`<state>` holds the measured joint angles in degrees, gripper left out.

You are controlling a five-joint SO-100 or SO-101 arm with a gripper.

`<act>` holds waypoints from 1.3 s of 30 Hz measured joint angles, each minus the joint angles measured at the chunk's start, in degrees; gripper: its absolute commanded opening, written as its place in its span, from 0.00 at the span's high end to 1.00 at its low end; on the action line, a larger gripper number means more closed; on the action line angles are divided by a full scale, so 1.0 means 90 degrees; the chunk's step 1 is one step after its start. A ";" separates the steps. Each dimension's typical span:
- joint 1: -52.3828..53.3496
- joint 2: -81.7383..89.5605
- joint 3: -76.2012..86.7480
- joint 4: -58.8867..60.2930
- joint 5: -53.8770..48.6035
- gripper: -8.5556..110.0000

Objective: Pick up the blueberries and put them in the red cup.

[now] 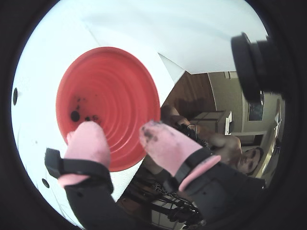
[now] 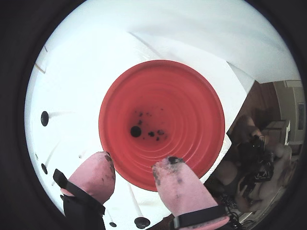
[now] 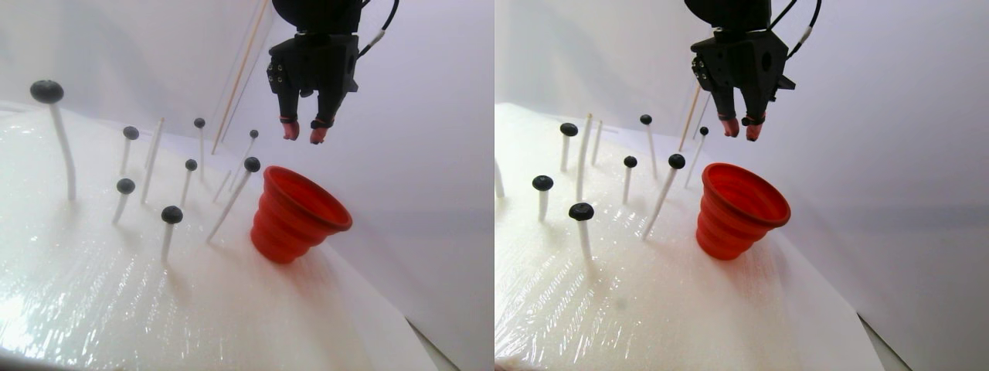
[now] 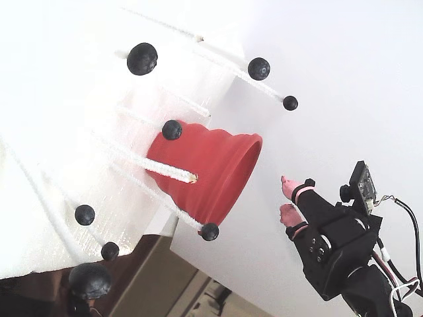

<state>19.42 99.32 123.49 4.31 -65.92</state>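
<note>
1. In a wrist view we see the gripper [image 2: 135,167] nearest the lens, its two pink-covered fingers [image 2: 98,175] spread apart with nothing between them; dark smears mark the fingertip pads.
2. Just beyond the fingertips, the red cup [image 2: 192,96] opens toward the camera, its mouth filling the gap between the fingers.
3. Inside the cup, one small dark berry [image 2: 135,131] lies on the bottom, with a few smaller dark specks and stains near it.
4. In the stereo pair view the gripper [image 3: 304,133] hangs above the cup [image 3: 293,212], apart from its rim.
5. Farther out, the blueberries [image 3: 171,214] sit on the tips of thin white sticks [image 3: 226,205] rising from the white foam base [image 3: 154,309] beside the cup.
</note>
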 measured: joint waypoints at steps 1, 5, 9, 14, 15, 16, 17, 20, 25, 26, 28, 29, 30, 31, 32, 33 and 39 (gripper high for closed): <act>-0.0039 0.0000 0.0000 0.0000 0.0000 0.80; -0.0225 0.0000 0.0000 0.0000 0.0000 0.80; -0.0410 0.0000 0.0000 0.0000 0.0000 0.80; -0.0605 0.0000 -0.0020 0.0000 0.0020 0.80; -0.0635 0.0000 -0.0049 -0.0010 0.0059 0.80; -0.0664 0.0000 -0.0088 -0.0010 0.0088 0.80; -0.0693 0.0000 -0.0127 -0.0020 0.0107 0.80; -0.0771 0.0000 -0.0195 -0.0156 0.0156 0.80; -0.0908 0.0000 -0.0195 -0.0430 0.0195 0.80; -0.0928 0.0000 -0.0195 -0.0488 0.0195 0.79; -0.0957 0.0000 -0.0195 -0.0596 0.0166 0.79; -0.0977 0.0000 -0.0195 -0.0664 0.0098 0.79; -0.0986 0.0000 -0.0215 -0.0713 0.0049 0.79; -0.0996 0.0000 -0.0234 -0.0742 0.0029 0.79; -0.1006 0.0000 -0.0273 -0.0762 0.0010 0.79; -0.1006 0.0000 -0.0303 -0.0811 -0.0020 0.79; -0.1006 -0.0107 -0.0488 -0.1035 -0.0059 0.79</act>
<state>10.37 98.35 119.09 -5.01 -66.45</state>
